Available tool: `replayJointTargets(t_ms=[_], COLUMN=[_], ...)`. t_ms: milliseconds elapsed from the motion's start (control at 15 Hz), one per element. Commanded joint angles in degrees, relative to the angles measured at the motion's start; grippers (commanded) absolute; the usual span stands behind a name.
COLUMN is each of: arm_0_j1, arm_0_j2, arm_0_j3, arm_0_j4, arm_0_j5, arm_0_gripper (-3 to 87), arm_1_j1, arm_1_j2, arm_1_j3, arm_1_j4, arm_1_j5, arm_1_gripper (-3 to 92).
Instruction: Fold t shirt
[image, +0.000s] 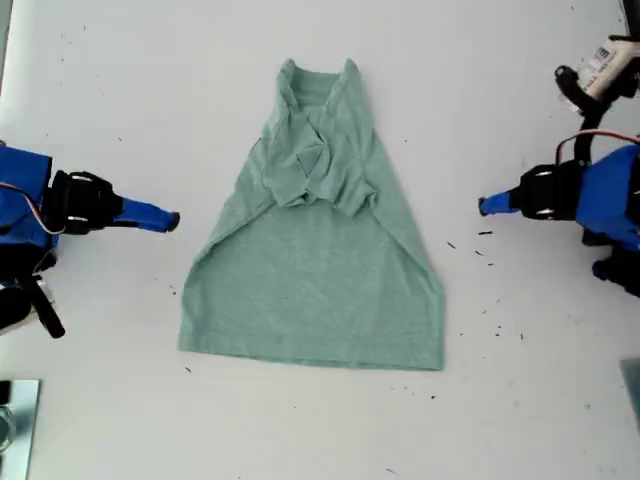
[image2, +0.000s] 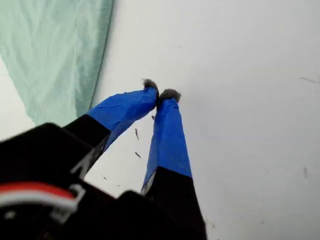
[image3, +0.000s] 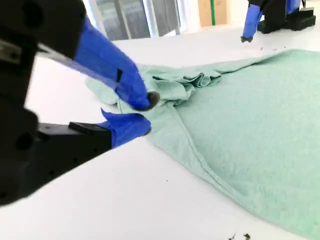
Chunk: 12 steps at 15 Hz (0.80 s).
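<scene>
The t shirt (image: 315, 270) lies flat on the table (image: 520, 400) between my first end effector (image2: 160, 94), tips together and empty, and my slightly parted, empty second end effector (image3: 145, 114); light, limp knit, likely best pinched at the hem corners.

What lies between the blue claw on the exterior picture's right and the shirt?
Only bare white table with dark specks separates my first claw from the pale sage-green knit t-shirt, per the exterior view.
</scene>
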Motion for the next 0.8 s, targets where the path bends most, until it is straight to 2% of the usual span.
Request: replayJointTargets(t_ms=[0,200,267,400,533,600,667,733], arm_0_j1=[-1.85,-3.43,-3.78,-3.78,-3.87,-4.04,-4.04,-4.13], arm_0_j2=[0.35,0.44,0.44,0.44,0.44,0.44,0.44,0.44], arm_0_j3=[0.62,0.79,0.79,0.79,0.79,0.79,0.79,0.79], arm_0_j4=[-1.14,-1.23,-1.23,-1.23,-1.23,-1.23,-1.23,-1.23], arm_0_j5=[1.76,-0.35,0.62,1.49,1.58,1.85,2.72,2.81], arm_0_gripper=[-0.1,-0.2,-0.2,-0.2,-0.2,-0.2,-0.2,-0.2], arm_1_j1=[-6.68,-14.33,-16.61,-23.20,-28.92,-30.94,-32.61,-33.66], arm_1_j2=[-0.79,-34.28,-44.30,-62.58,-74.36,-77.17,-78.13,-78.05], arm_1_j3=[-7.03,-33.66,-44.65,-69.61,-87.98,-91.76,-92.72,-91.76], arm_1_j4=[1.85,4.31,7.73,20.92,23.73,23.73,23.73,23.73], arm_1_j5=[4.57,8.00,7.65,9.05,8.09,8.88,9.76,11.43], arm_1_gripper=[2.1,0.8,0.8,0.2,1.1,21.1,27.2,27.5])
